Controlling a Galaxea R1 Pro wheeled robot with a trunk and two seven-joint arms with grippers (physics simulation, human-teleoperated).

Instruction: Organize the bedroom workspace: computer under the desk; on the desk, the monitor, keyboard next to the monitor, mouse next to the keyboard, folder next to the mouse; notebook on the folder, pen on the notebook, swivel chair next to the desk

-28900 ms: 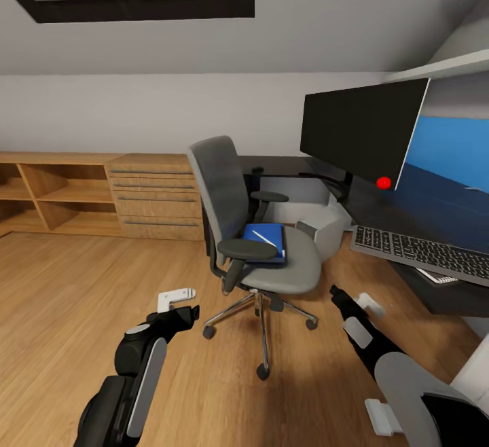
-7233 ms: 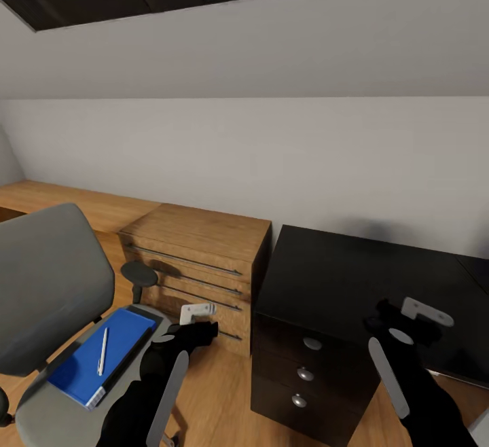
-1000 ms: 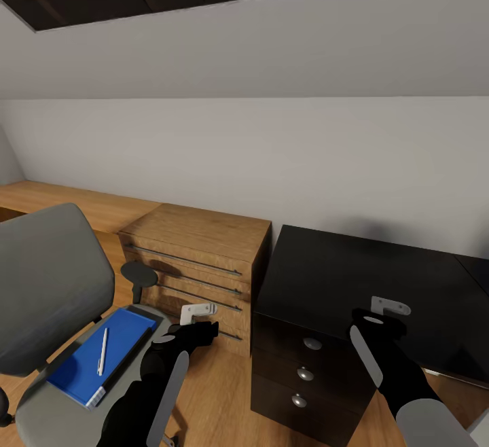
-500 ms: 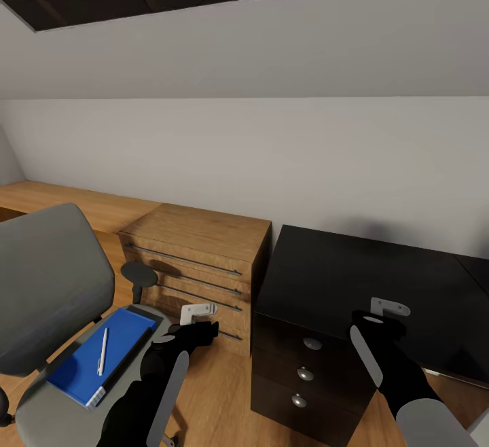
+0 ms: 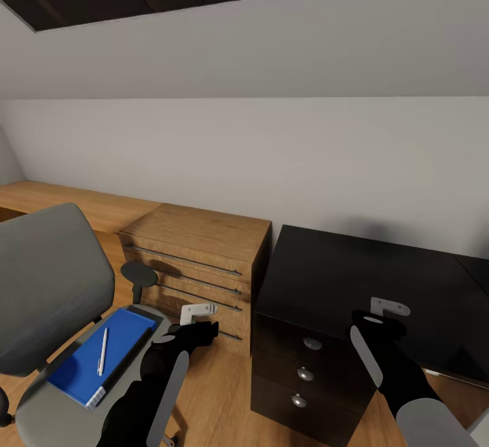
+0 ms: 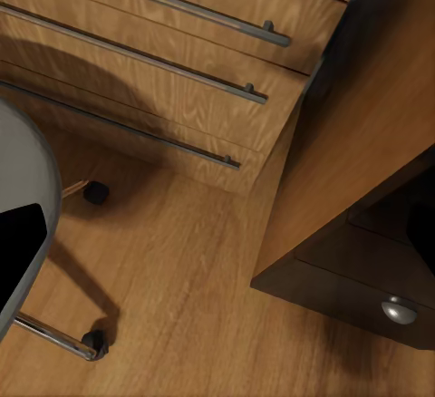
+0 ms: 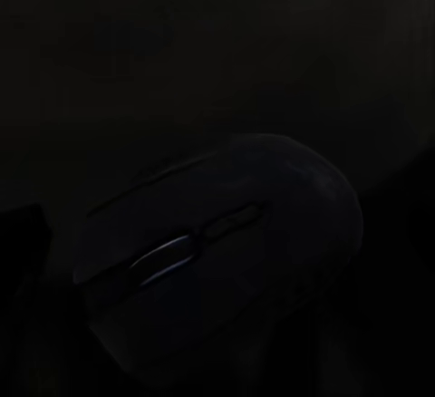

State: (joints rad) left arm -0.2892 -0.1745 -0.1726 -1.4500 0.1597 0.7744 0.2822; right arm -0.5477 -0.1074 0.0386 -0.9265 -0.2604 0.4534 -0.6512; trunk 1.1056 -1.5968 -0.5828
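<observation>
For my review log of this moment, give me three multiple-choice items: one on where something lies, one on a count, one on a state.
1. Where does the pen lie?
A. On the blue folder on the swivel chair seat
B. On the black desk
C. On the floor

2. How many round silver knobs show on the desk's dark drawer unit in the head view?
A. One
B. Three
C. Five

3. What does the right wrist view show close in front of the right gripper?
A. A keyboard
B. An open drawer
C. The black mouse on a dark surface

Answers:
1 A: the white pen rests on the folder, which is on the grey seat.
2 B: three knobs stand one below another.
3 C: a rounded mouse with its scroll wheel is dimly visible.
</observation>
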